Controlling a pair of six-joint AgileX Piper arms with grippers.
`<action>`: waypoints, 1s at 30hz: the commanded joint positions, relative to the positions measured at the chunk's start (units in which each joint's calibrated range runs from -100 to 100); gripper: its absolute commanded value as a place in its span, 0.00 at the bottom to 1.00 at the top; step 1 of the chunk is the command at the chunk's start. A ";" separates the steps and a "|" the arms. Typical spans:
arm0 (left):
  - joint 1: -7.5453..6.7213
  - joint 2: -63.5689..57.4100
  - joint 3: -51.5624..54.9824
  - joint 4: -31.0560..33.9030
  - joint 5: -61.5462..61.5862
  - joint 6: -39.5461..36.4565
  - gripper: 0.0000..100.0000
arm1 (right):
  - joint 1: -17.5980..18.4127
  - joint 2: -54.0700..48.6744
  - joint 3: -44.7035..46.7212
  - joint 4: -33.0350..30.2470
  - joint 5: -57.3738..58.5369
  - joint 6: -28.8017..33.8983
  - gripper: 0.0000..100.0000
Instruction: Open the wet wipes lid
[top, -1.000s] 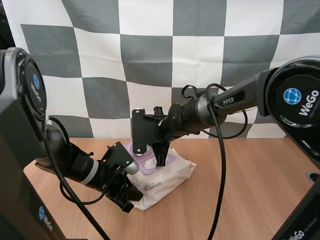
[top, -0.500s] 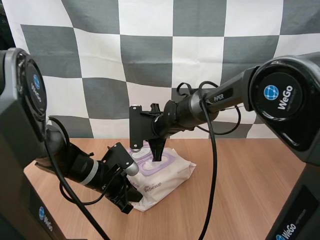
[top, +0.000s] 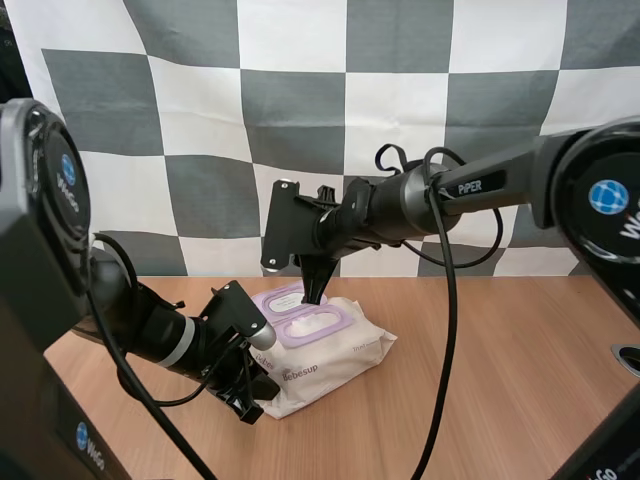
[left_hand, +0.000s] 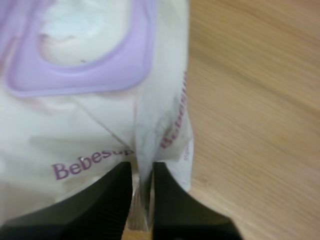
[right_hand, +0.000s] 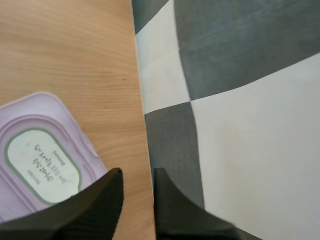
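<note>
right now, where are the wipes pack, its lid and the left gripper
wipes pack (top: 335, 365), high view, white top face
lid (right_hand: 42, 167), right wrist view, oval label
left gripper (left_hand: 141, 172), left wrist view, between the tips pinching the pack's edge

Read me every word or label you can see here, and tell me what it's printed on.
"Bebesup": on the wet wipes pack, printed twice near the left gripper.
"PiPER": on the right arm.
"WeGo": on the arm bases.
Label on the lid: too small to read.

The light is bright and even. A soft shadow lies on the counter (top: 500, 380) beside the wipes pack (top: 335, 362). The pack looks blurry close to the left hand (left_hand: 141, 167).
</note>
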 joint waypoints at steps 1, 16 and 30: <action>-0.01 -4.31 -1.10 0.38 0.57 -9.91 0.66 | -0.05 -4.31 0.01 0.02 -2.05 10.13 1.00; -0.01 -47.83 -12.79 4.82 -15.46 -35.09 0.97 | -9.34 -43.02 0.01 -8.66 20.73 28.63 1.00; -0.01 -74.90 -6.30 19.02 -13.30 -55.41 0.00 | -16.80 -69.30 1.84 -20.34 57.97 48.35 0.09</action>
